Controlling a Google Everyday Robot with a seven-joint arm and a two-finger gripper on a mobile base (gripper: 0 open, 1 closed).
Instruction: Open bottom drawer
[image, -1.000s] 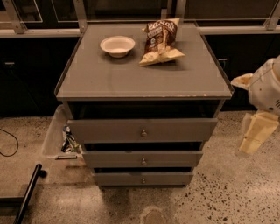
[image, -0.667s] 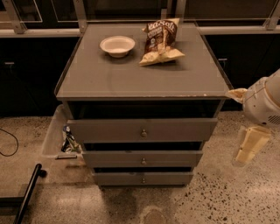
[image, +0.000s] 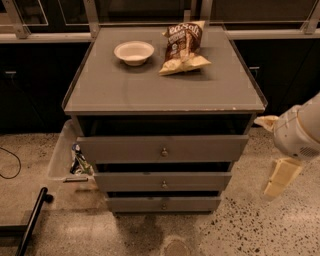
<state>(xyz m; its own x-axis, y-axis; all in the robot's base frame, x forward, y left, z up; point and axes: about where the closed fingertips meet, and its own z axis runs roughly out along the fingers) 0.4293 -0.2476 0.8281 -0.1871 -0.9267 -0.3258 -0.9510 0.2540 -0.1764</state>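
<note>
The grey cabinet has three drawer fronts, each with a small round knob. The bottom drawer (image: 163, 204) is the lowest and narrowest front, with its knob (image: 163, 206) at centre; it sits slightly behind the middle drawer (image: 163, 182) and top drawer (image: 163, 149), which stick out a little further. My gripper (image: 280, 180) hangs at the right edge of the view, to the right of the cabinet at about middle-drawer height, well clear of the knobs. It holds nothing that I can see.
On the cabinet top (image: 125, 87) stand a white bowl (image: 134, 52) and a chip bag (image: 183, 47). A clear bin (image: 62, 155) with items sits left of the cabinet. A black bar (image: 31, 222) lies on the speckled floor at lower left.
My arm and gripper have shifted left and down, closer to the cabinet's right side. The drawers have not moved.
</note>
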